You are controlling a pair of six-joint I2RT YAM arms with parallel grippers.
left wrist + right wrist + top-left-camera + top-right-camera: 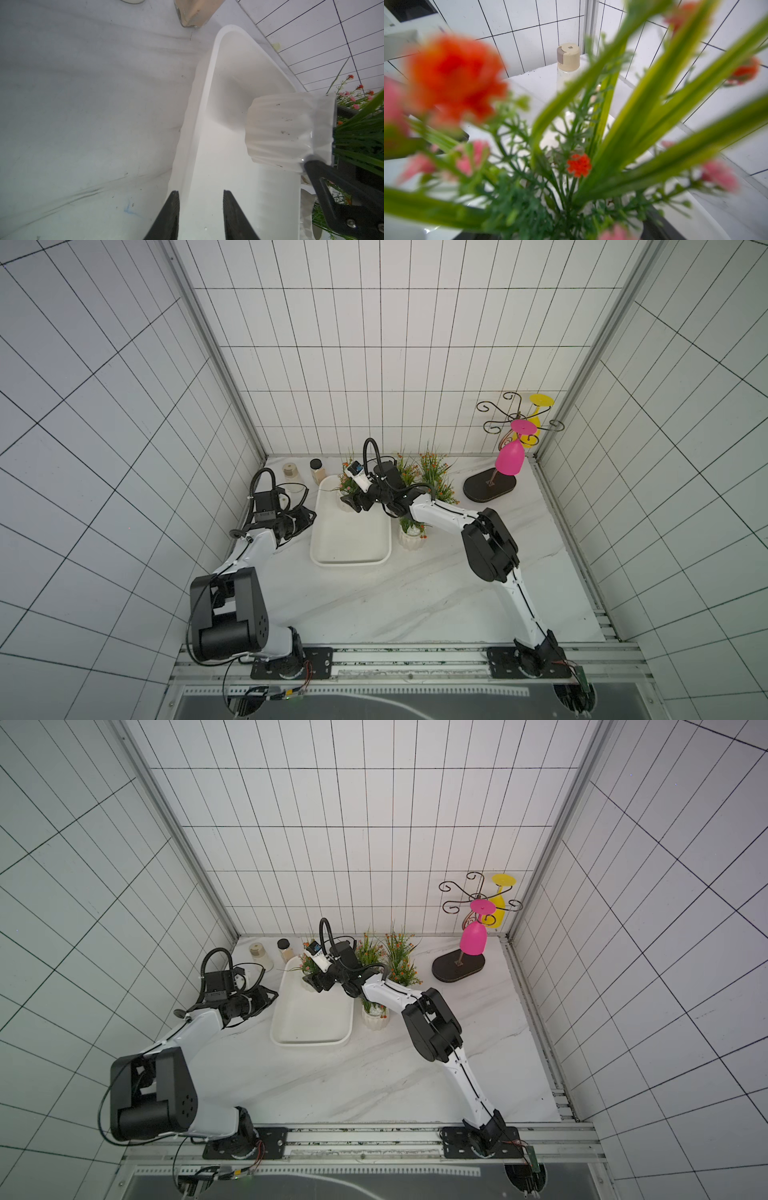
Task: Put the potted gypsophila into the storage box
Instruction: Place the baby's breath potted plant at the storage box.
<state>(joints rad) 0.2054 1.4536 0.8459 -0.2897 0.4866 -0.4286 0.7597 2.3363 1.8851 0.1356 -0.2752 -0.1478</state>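
White ribbed pot (280, 128): hard-walled, and by its look light and stiff. The smooth glaze-like skin is probably a bit slippery. Plastic or ceramic, I cannot tell.
Sprigs (612, 124): soft and springy. They are a poor place to grip, since they would likely bend and slide out.
Best hold: the rim, with one finger inside and one outside. The ribbed wall is the second choice.
Right claw (353, 502): wide open around the pot, a finger on each outer side near the rim, just below and left of the centre of a top view.
Pot's place: inside the outline of the box (351, 563), at the box's far end. It sits at the right edge of the left wrist view and seems roughly upright.
Left claw (200, 193): jaws a little apart astride the box's long rim, at the bottom of the left wrist view. I cannot tell whether they pinch it.
Other pots: one (411, 540) stands on the worktop (415, 605) just beside the box's right rim. Behind the right arm only the sprigs of more pots show.
Hidden: a shadow lies beside the pot's base, but no view shows whether the base rests on the box floor or hangs above it.
Right wrist view: blurred flowers and leaves fill the frame, so only parts of the fingers and the pot can be seen there, at the bottom.
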